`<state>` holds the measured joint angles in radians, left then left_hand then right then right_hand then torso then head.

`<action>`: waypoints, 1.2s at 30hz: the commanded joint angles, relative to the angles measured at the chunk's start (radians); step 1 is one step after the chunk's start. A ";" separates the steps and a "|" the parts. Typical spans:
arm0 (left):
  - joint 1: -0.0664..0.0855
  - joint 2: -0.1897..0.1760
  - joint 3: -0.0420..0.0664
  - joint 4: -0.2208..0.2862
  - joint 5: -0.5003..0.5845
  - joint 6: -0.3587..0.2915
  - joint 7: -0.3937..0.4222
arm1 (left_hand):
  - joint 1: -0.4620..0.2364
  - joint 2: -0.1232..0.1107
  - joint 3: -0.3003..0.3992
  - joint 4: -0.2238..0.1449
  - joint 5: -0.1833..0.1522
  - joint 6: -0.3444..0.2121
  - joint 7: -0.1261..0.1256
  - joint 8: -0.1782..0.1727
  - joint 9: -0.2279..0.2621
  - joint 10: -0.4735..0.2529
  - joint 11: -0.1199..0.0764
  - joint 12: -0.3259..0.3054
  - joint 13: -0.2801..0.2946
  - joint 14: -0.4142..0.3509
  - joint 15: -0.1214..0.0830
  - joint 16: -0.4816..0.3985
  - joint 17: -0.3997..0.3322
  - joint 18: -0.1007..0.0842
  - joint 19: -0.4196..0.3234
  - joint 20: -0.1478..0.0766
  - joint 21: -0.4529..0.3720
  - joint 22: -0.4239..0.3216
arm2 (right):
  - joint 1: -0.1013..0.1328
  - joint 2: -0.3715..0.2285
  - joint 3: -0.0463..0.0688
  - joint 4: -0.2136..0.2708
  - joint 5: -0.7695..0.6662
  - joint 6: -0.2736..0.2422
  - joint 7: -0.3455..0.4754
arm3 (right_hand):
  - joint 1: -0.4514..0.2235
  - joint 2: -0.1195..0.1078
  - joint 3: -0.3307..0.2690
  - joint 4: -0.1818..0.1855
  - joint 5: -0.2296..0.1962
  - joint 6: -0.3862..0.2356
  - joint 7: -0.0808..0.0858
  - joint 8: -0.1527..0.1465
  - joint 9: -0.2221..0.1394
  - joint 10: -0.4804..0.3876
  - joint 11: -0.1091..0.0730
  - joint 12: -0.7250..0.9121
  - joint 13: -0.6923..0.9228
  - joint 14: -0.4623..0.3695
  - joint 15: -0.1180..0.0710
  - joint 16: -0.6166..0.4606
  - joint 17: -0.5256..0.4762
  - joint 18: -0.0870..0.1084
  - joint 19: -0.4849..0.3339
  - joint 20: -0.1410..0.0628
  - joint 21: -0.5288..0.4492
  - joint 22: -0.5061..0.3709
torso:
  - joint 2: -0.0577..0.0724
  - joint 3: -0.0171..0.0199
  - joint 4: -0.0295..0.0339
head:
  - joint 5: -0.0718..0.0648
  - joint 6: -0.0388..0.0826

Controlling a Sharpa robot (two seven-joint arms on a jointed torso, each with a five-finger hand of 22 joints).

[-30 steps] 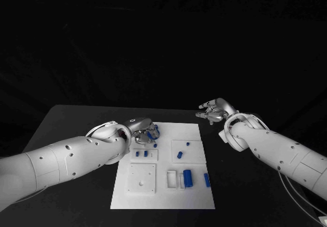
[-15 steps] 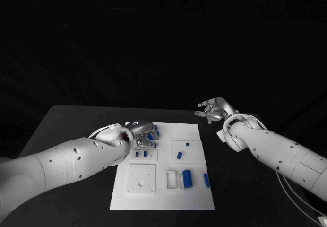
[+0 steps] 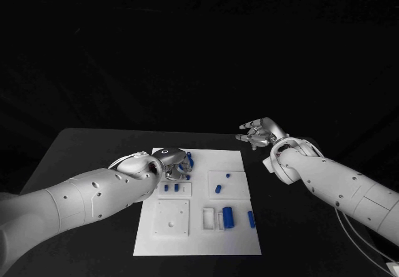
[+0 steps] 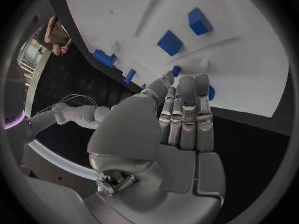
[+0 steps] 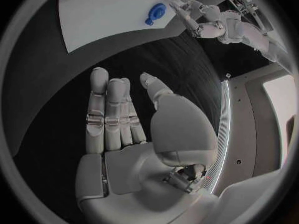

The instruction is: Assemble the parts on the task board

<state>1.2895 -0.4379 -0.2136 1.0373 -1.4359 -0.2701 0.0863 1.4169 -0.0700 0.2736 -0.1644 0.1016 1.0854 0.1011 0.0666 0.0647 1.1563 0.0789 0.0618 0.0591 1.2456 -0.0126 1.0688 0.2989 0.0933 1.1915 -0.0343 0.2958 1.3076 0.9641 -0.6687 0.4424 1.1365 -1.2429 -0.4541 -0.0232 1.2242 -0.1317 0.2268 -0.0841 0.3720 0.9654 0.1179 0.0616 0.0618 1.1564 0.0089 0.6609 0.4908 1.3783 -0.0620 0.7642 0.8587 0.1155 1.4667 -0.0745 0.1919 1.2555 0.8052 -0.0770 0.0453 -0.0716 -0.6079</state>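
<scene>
In the head view the left hand (image 3: 173,163) is seen over the far left corner of the task board (image 3: 199,239), just beside a blue part (image 3: 189,156) at the board's far edge. Whether that part is held cannot be told there. In the left wrist view the same hand (image 4: 181,119) is shown with its fingers straight and laid close together, the thumb alongside, and nothing is seen in its grasp; a blue part (image 4: 211,92) is partly hidden behind the fingertips. Two square blue parts (image 4: 169,42) are seen on the board beyond.

Further right in the head view, small blue parts (image 3: 219,188) lie at the board's middle and a blue cylinder (image 3: 228,217) lies on its side nearer the front.

The right hand (image 3: 261,134) is held well apart from the board, above the black table (image 3: 83,144). In the right wrist view this hand (image 5: 127,119) is shown flat, fingers extended, holding nothing.
</scene>
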 commanded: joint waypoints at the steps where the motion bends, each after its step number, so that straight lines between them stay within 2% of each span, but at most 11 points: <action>1: -0.003 0.008 0.000 -0.008 -0.020 0.008 0.007 | -0.009 -0.001 0.012 -0.001 0.004 0.000 0.000 -0.005 -0.001 0.005 0.000 -0.004 -0.001 0.002 -0.007 0.011 -0.002 0.003 -0.008 -0.003 0.017 0.023 | 0.000 0.002 0.000 0.005 0.004 -0.003 0.012 | -0.010 -0.002 0.006 -0.001 0.004 -0.008 0.001 -0.001 -0.001 -0.001 -0.002 0.003 -0.001 -0.006 0.002 0.003 -0.001 0.003 0.033 -0.005 -0.007 -0.001 | 0.001 0.0004 -0.0023 | -0.001 -0.001; 10: -0.018 0.028 0.001 -0.038 -0.038 0.023 -0.020 | -0.012 -0.002 0.015 0.002 0.004 0.020 0.008 -0.004 -0.001 0.000 0.005 -0.004 -0.001 0.005 -0.001 0.018 -0.003 0.008 -0.011 0.001 0.030 0.022 | 0.000 0.002 0.000 0.013 0.004 -0.002 0.011 | -0.011 -0.003 0.008 -0.002 0.006 -0.008 0.001 -0.001 -0.001 -0.002 -0.003 0.004 -0.004 -0.006 0.002 0.004 -0.002 0.002 0.033 -0.005 -0.007 -0.002 | 0.001 -0.0001 0.0001 | -0.005 -0.005; 20: -0.032 0.044 0.001 -0.064 -0.044 0.020 -0.023 | -0.012 -0.005 0.019 0.003 0.005 -0.006 0.004 -0.005 -0.002 -0.007 0.006 -0.004 -0.001 0.009 0.001 0.024 -0.005 0.013 -0.011 0.004 0.042 0.021 | 0.000 0.003 0.000 0.017 0.004 -0.002 0.011 | -0.012 -0.003 0.010 -0.004 0.007 -0.008 0.001 -0.001 -0.001 -0.003 -0.002 0.005 -0.008 -0.007 0.002 0.005 -0.004 0.002 0.033 -0.005 -0.007 -0.003 | 0.001 0.0000 -0.0006 | -0.010 -0.009; 36: -0.038 0.059 0.001 -0.079 -0.041 0.033 -0.021 | -0.015 -0.003 0.026 0.014 0.005 -0.023 0.001 -0.005 -0.002 -0.004 0.004 -0.004 -0.001 0.017 -0.002 0.031 -0.006 0.014 -0.007 0.003 0.046 0.020 | 0.000 0.005 0.000 0.018 0.004 -0.005 0.014 | -0.013 -0.002 0.012 -0.005 0.007 0.006 0.000 0.000 0.000 -0.003 -0.003 0.006 -0.012 -0.008 0.002 0.006 -0.006 0.002 0.033 -0.005 -0.007 -0.003 | -0.001 0.0008 0.0007 | -0.013 -0.013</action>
<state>1.2598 -0.3845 -0.2091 0.9557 -1.4768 -0.2677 0.0583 1.4076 -0.0710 0.2944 -0.1522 0.1015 1.0653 0.1025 0.0666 0.0630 1.1524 0.0826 0.0618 0.0592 1.2561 -0.0160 1.0959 0.2945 0.0946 1.1847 -0.0339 0.3425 1.3112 0.9641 -0.6647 0.4424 1.1523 -1.2404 -0.4553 -0.0217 1.2203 -0.1356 0.2338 -0.0912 0.3719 0.9658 0.1174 0.0616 0.0618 1.1562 0.0090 0.6609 0.4793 1.3784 -0.0620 0.7641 0.8542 0.1149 1.4667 -0.0745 0.1878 1.2529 0.8051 -0.0763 0.0456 -0.0833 -0.6204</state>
